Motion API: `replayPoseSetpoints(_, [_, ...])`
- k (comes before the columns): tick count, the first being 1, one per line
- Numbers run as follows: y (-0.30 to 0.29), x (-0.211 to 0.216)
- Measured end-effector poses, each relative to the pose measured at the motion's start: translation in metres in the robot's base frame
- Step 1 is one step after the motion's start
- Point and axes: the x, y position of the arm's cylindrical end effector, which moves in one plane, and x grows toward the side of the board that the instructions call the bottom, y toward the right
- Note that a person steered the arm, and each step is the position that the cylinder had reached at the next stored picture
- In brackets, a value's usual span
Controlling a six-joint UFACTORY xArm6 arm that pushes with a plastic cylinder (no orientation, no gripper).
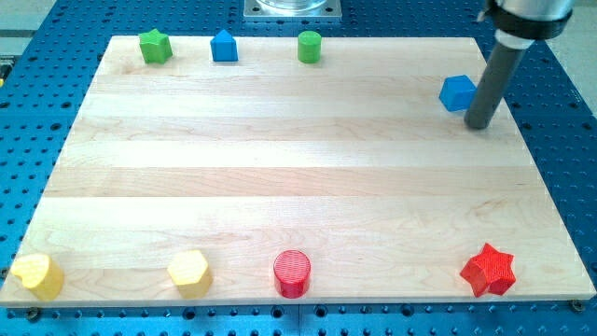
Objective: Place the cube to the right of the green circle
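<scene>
The blue cube lies near the view's upper right on the wooden board. The green circle, a short cylinder, stands at the view's top, right of centre. My tip rests on the board just right of the blue cube and slightly below it, touching or nearly touching its right side. The cube is far to the right of the green circle and lower in the view.
A green star and a blue house-shaped block sit along the view's top left. Along the bottom lie a yellow block, a yellow hexagon, a red cylinder and a red star.
</scene>
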Motion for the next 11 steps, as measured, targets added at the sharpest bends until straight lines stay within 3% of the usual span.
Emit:
replayPoseSetpoints(3, [-0.08, -0.075])
replayPoseSetpoints(4, [-0.043, -0.052])
replayPoseSetpoints(5, [-0.029, -0.077])
replayPoseSetpoints(8, [-0.1, -0.118])
replayPoseSetpoints(10, [-0.119, -0.115])
replayPoseSetpoints(11, [-0.109, -0.084])
